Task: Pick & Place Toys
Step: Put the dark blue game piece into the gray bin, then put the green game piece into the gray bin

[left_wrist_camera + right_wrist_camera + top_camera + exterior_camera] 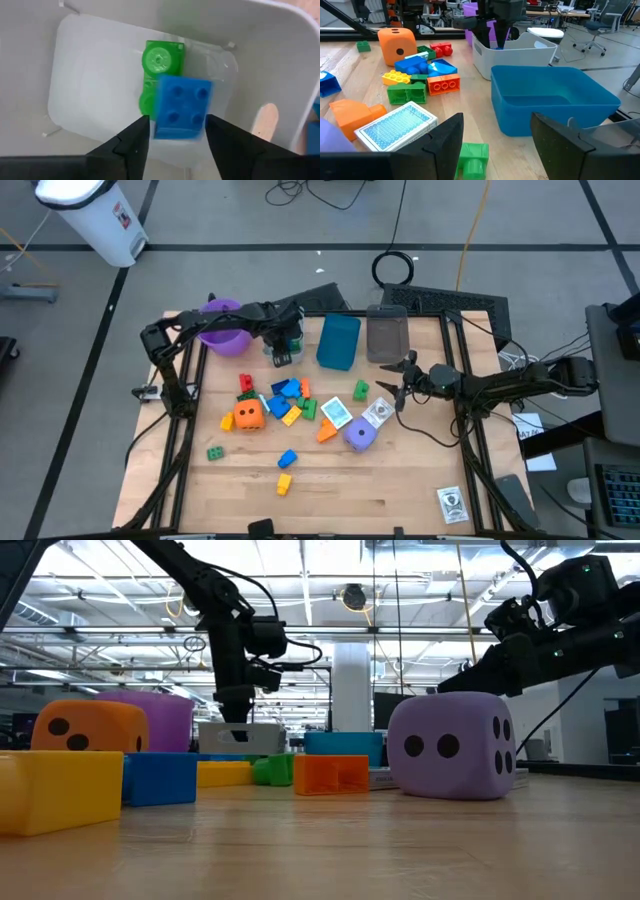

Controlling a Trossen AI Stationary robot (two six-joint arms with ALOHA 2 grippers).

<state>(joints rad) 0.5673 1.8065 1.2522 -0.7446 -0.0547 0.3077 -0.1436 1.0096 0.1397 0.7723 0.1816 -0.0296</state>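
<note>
My left gripper [177,127] points down into the white bin [90,100], open. A blurred blue brick [181,107] sits between its fingertips with a thin gap on each side, above a green brick [160,70] that lies on the bin's floor. In the high view this gripper [283,345] stands just left of centre, beside the purple cup [222,325]. My right gripper [400,385] is held level and open, right of the toy pile [285,400]. A green brick [472,157] lies on the table ahead of its fingers.
A blue bin [338,340] and a grey bin [387,335] stand at the far edge. An orange die [249,415], a purple die [361,436] and printed card boxes [336,412] lie mid-table. Loose bricks [287,458] and another box [452,503] lie nearer the front.
</note>
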